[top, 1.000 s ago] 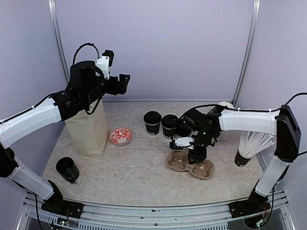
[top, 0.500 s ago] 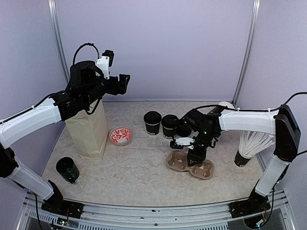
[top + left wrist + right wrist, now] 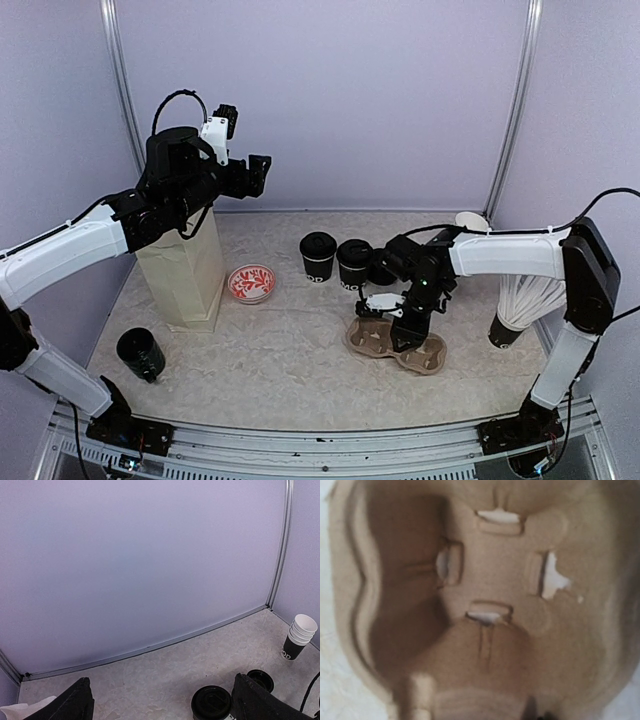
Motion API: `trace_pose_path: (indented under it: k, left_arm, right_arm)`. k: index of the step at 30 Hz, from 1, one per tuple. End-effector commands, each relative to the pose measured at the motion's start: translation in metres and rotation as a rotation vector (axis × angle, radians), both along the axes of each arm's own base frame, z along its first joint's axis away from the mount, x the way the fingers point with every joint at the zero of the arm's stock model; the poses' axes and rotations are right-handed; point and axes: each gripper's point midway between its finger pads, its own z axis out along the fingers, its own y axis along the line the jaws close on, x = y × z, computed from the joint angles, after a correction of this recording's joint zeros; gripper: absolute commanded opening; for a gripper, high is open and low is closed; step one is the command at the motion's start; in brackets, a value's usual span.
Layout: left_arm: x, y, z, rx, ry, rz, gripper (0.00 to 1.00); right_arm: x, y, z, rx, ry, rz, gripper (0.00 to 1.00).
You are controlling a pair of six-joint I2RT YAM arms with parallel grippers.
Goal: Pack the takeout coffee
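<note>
Two black lidded takeout coffee cups stand side by side at mid table, one on the left point(image 3: 318, 256) and one on the right point(image 3: 353, 264); the left one also shows in the left wrist view point(image 3: 211, 703). My right gripper point(image 3: 403, 322) is down on the middle of the brown pulp cup carrier point(image 3: 428, 356), which fills the right wrist view point(image 3: 510, 575). Its fingers are hidden there, so I cannot tell how its jaws stand. My left gripper point(image 3: 256, 176) is open and empty, held high above the brown paper bag point(image 3: 186, 278); its fingers point(image 3: 76, 705) frame the far wall.
A red patterned bowl point(image 3: 250, 283) lies beside the bag. An open black cup point(image 3: 140, 353) stands front left. A black cup of white sticks point(image 3: 520, 305) stands at the right. A nested cup stack point(image 3: 299, 640) stands at the back right corner.
My right gripper has moved down onto the middle of the cup carrier. The left arm has not moved.
</note>
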Motion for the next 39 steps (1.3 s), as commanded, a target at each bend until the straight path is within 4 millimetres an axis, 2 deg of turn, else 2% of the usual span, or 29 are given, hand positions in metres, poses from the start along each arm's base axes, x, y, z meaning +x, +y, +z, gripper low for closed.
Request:
trace_pose_path:
  k: [1,6,14,17,20,22,25,27,30,32,35,39]
  left_arm:
    - [-0.002,-0.001,0.016,-0.004,-0.032,-0.001,0.94]
    - [-0.002,-0.001,0.017,-0.002,-0.033,0.000,0.94]
    - [-0.004,-0.001,0.019,-0.005,-0.035,-0.005,0.94]
    - [-0.009,-0.002,0.027,-0.016,-0.029,-0.024,0.94]
    - [-0.022,0.002,0.053,-0.014,-0.031,-0.015,0.94]
    - [-0.031,0.016,0.070,-0.017,-0.026,0.041,0.94]
    - [-0.041,0.055,0.076,-0.047,0.044,0.146,0.94]
    - [-0.045,0.083,0.064,-0.037,0.119,0.224,0.94]
    - [-0.053,0.134,0.032,-0.033,0.251,0.361,0.93]
    - [-0.061,0.161,0.016,-0.051,0.317,0.404,0.92]
    - [-0.069,0.181,-0.010,-0.076,0.416,0.421,0.91]
    - [-0.066,0.190,-0.034,-0.099,0.512,0.403,0.84]
  right_arm:
    - [0.005,-0.003,-0.005,-0.013,0.000,-0.028,0.46]
    - [0.005,0.000,-0.005,-0.003,0.005,-0.024,0.36]
    - [0.007,-0.001,0.001,-0.006,-0.015,0.004,0.29]
    - [0.008,-0.003,0.012,0.012,-0.040,0.017,0.29]
    - [0.009,-0.003,0.026,0.052,-0.065,0.029,0.28]
    - [0.009,-0.001,0.035,0.094,-0.064,0.034,0.28]
    - [0.006,0.000,0.043,0.148,-0.052,0.048,0.28]
    - [0.003,0.002,0.047,0.187,-0.043,0.071,0.28]
    - [0.002,0.003,0.048,0.228,-0.033,0.091,0.28]
    - [0.002,0.004,0.051,0.259,-0.016,0.095,0.28]
    - [0.001,0.010,0.063,0.313,-0.003,0.115,0.29]
    - [0.000,0.016,0.083,0.359,-0.020,0.140,0.29]
